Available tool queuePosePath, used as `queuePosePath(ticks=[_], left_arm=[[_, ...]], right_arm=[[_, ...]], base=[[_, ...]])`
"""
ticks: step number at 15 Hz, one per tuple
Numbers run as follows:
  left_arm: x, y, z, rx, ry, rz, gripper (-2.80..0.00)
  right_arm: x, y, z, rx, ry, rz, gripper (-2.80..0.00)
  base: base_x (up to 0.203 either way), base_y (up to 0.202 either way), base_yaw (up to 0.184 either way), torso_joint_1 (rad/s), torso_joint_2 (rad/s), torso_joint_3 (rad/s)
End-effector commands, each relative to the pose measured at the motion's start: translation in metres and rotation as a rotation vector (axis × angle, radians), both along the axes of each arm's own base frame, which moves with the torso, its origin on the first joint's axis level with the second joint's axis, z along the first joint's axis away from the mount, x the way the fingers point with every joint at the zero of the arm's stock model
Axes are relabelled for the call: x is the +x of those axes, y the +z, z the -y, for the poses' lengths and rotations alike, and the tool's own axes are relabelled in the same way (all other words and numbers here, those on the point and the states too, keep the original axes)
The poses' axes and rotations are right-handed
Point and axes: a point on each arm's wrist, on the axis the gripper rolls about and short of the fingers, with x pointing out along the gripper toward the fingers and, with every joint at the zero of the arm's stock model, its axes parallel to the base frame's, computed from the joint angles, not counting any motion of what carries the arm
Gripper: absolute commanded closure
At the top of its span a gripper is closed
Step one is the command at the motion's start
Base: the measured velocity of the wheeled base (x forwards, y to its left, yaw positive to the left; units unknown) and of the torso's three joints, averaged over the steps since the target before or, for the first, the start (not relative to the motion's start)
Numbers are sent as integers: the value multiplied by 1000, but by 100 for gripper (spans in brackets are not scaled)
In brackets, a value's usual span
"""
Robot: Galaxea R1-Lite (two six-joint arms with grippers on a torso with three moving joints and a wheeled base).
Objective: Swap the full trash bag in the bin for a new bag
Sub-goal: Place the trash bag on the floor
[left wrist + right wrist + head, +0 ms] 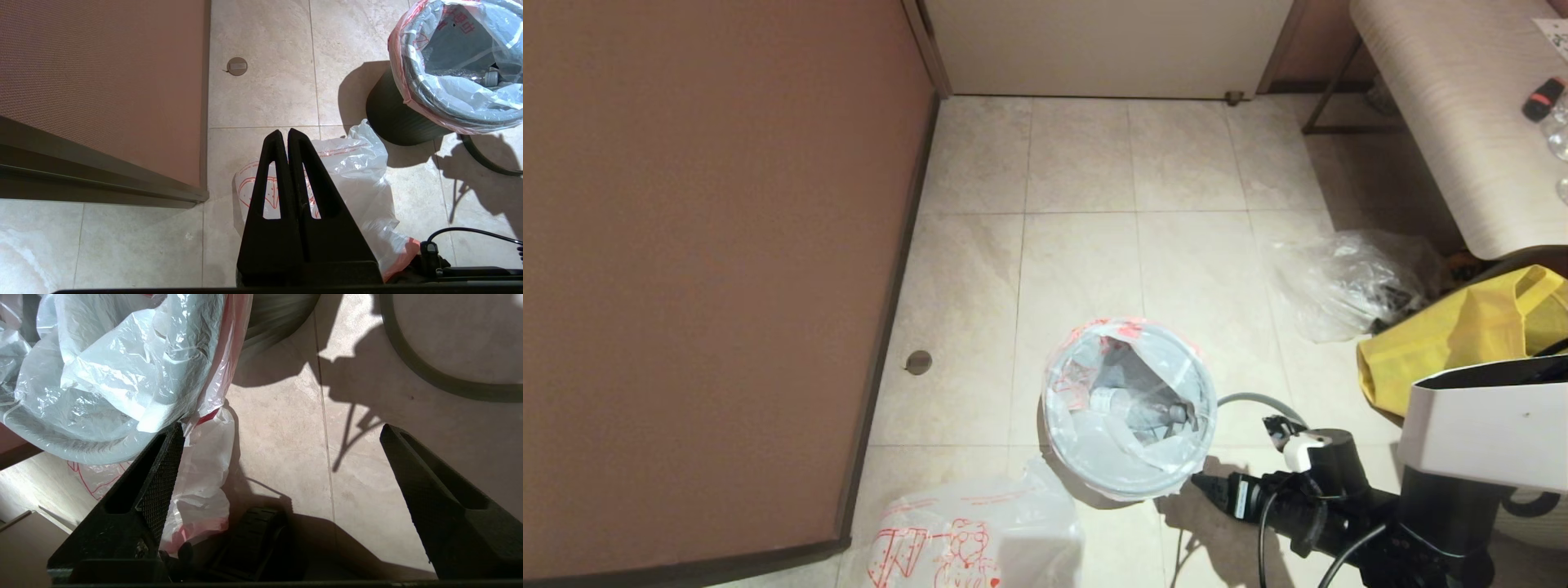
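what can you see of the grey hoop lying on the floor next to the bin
The grey hoop is a thin, dark grey ring, plastic by the look of it, lying flat on the pale floor tiles just beside the bin, off its rim. Only an arc of it shows in each view; the rest is hidden behind the bin and the robot's right arm. Whether it touches the bin's base cannot be told. Nothing grips it.

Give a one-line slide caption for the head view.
Right gripper, fingers open, beside the lined bin; grey hoop and new bag lie on the floor.
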Motion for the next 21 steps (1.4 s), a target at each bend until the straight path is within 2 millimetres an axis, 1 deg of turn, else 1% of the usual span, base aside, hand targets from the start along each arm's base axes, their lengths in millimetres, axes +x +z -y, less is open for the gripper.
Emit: queuePosePath(ticks=[1, 4, 7, 12, 14, 16, 18, 20, 21], left_arm=[[0, 0, 0, 0, 0, -2, 0], [0, 0, 0, 0, 0, -2, 0], [0, 0, 0, 0, 0, -2, 0], [0, 0, 0, 0, 0, -2, 0], [0, 0, 0, 0, 0, -2, 0], [0, 0, 0, 0, 0, -2, 0], [0, 0, 0, 0, 0, -2, 0], [0, 0, 0, 0, 0, -2, 0], [0, 0, 0, 0, 0, -2, 0]], right_arm=[[0, -4, 4, 7, -5, 6, -280], [3, -15, -1, -7, -20, 43, -280], [6, -27, -11, -80, -52, 72, -280], [7, -34, -15, -117, -60, 81, -280], [9, -29, -17, -87, -74, 149, -280], [2, -24, -17, -48, -54, 187, -280], [0, -26, -20, -41, -33, 187, -280], [-7, -28, -13, -56, -29, 157, -280], [-9, -28, -11, -66, 3, 149, -280]], base=[[0, 0, 0, 0, 0, 0], [0, 0, 0, 0, 0, 0], [0, 0, 0, 0, 0, 0], [0, 0, 0, 0, 0, 0], [0, 0, 0, 0, 0, 0], [0, 0, 0, 0, 0, 0], [0, 0, 0, 0, 0, 0], [0, 0, 0, 0, 0, 0], [0, 0, 0, 0, 0, 0]])
